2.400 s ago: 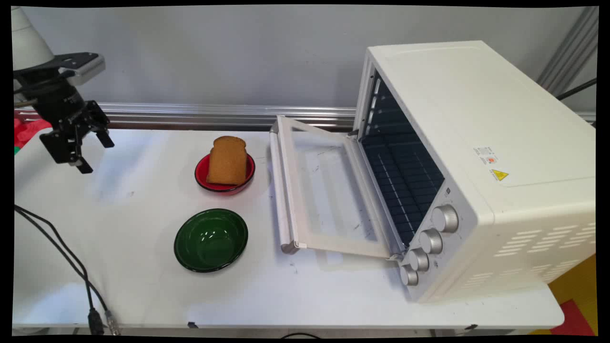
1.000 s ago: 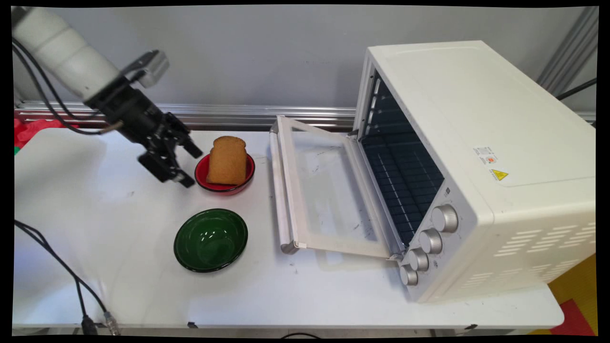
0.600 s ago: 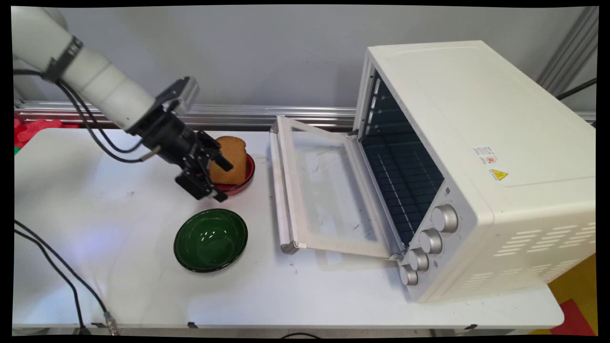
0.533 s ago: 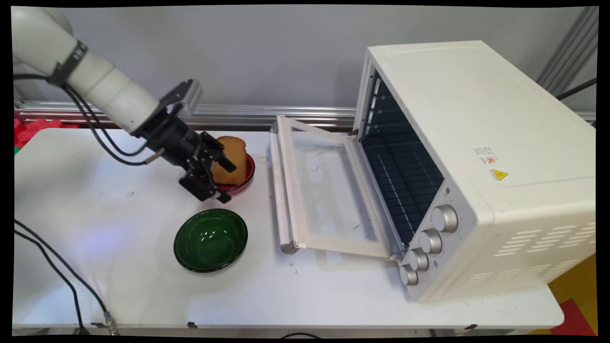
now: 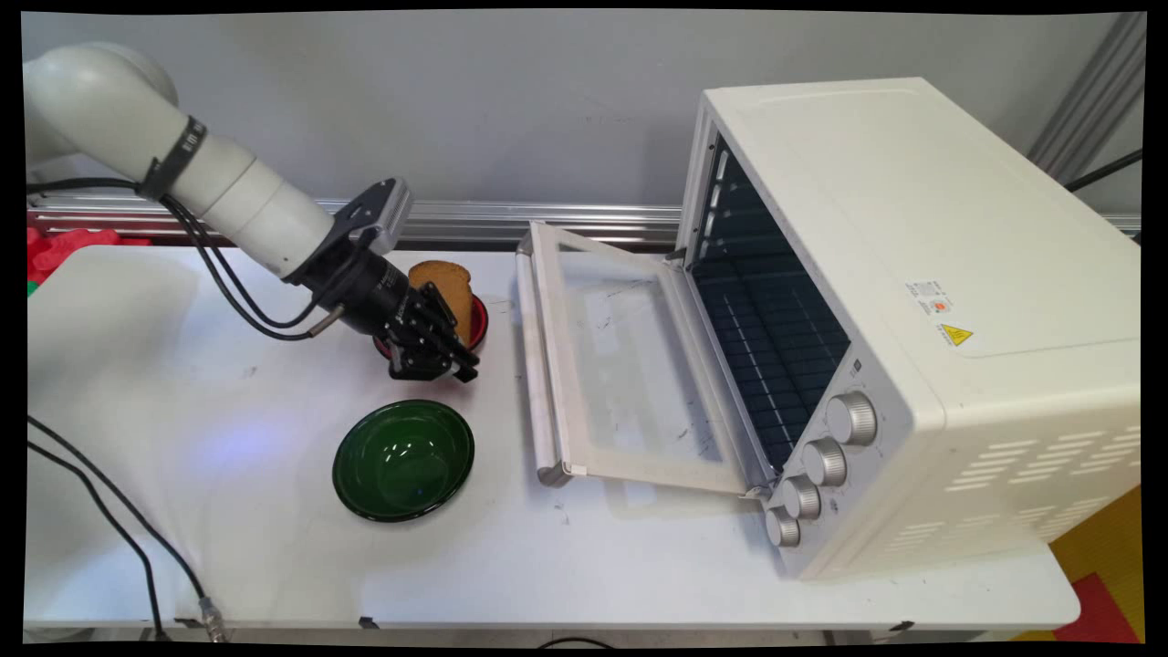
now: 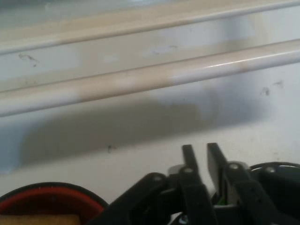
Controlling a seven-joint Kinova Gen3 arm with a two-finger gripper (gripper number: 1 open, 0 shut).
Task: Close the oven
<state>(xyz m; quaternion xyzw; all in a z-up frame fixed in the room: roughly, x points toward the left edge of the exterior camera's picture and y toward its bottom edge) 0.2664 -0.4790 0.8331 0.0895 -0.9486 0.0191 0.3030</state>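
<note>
White table (image 5: 274, 566) before a grey wall carried an oven (image 5: 912, 274), its door (image 5: 620, 365) lowered leftward. We found the gripper (image 5: 447, 365) at the near right rim of the red bowl (image 5: 477, 321), fingers (image 6: 188, 157) drawn almost together with nothing between them. The bread slice (image 5: 453, 285) lay propped in that bowl, long axis near to far, rounded end pointing far. A green bowl (image 5: 404, 459) sat nearer, empty.

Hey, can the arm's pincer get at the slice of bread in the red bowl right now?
Probably yes. The pincer hangs right by the red bowl, and the bread stands uncovered in it with nothing between them. The pincer looks nearly shut, though, so it would have to open first.
</note>
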